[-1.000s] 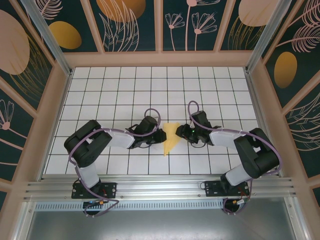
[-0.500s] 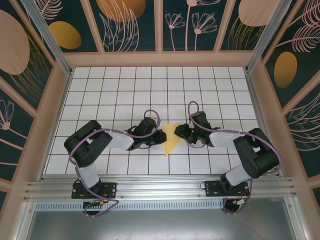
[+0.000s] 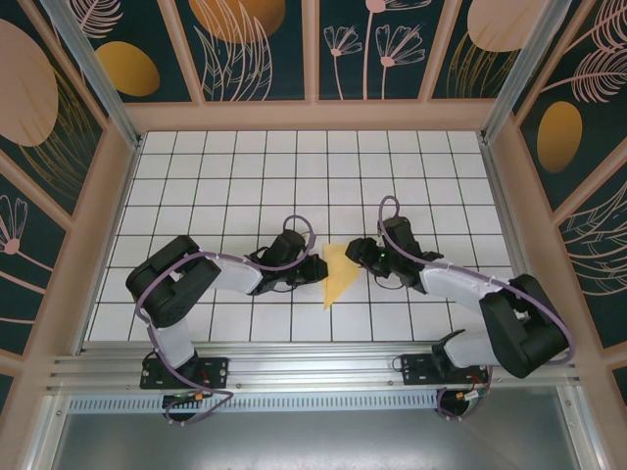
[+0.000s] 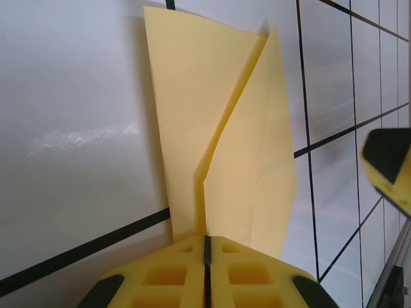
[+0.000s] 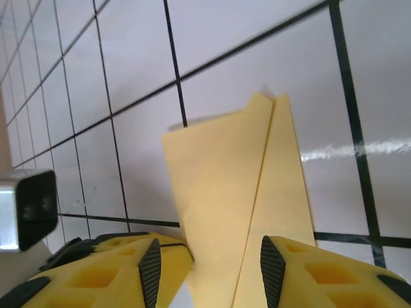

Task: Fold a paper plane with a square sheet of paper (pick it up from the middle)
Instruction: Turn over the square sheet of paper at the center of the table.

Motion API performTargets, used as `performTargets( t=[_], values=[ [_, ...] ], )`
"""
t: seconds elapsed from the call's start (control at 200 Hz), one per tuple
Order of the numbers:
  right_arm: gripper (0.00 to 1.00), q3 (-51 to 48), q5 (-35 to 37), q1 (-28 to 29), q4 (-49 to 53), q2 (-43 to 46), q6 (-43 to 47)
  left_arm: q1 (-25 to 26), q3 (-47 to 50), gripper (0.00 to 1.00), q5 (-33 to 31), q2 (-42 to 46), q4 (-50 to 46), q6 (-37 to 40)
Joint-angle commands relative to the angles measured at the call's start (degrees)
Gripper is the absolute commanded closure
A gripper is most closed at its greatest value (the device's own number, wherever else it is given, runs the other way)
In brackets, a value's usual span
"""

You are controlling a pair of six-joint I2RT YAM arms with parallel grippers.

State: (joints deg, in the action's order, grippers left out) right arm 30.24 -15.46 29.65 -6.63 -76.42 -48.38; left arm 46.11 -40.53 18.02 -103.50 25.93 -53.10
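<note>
You've got the white grid-tiled table (image 3: 196, 176) in front of you, and the black left arm (image 3: 186, 279) and black right arm (image 3: 490, 304) both reach in to meet at its middle. Between them lies the thin pale yellow square sheet of paper (image 3: 336, 272), already folded partway into a tapered wedge, flat on the tiles with its point toward the near edge.

From the left wrist, the left gripper (image 4: 207, 240) is clamped tight on the paper (image 4: 225, 141), jaws closed to a thin line over the spot where two flaps overlap. That's your anchor. From the right wrist, the right gripper (image 5: 210, 269) stands with its jaws apart, straddling the paper (image 5: 225, 173) and not pinching it.

My read on handling: this sheet is nearly weightless and floppy, and it will slide on the glossy tiles and crumple under a hard squeeze. The layered folds look stiffest, so take hold along the central crease, not at a loose single-ply corner. Pinch lightly and keep the left clamp firm, or the flaps may spring open.
</note>
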Motion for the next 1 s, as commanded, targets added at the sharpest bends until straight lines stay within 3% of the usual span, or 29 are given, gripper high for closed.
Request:
performTargets(
  t=[0.0, 0.44, 0.991],
  values=[
    [0.52, -1.1, -0.8, -1.0, 1.5, -2.4, 1.4, 0.3, 0.3, 0.89, 0.6, -1.1, 0.7, -0.8],
    [0.54, -1.8, -5.5, 2.6, -4.5, -9.9, 0.3, 0.4, 0.2, 0.89, 1.2, -1.7, 1.0, -1.3],
    [0.56, -0.8, -6.5, 5.3, -8.3, -9.0, -3.6, 1.2, 1.6, 0.88, 3.2, -2.2, 4.3, -3.5]
  ],
)
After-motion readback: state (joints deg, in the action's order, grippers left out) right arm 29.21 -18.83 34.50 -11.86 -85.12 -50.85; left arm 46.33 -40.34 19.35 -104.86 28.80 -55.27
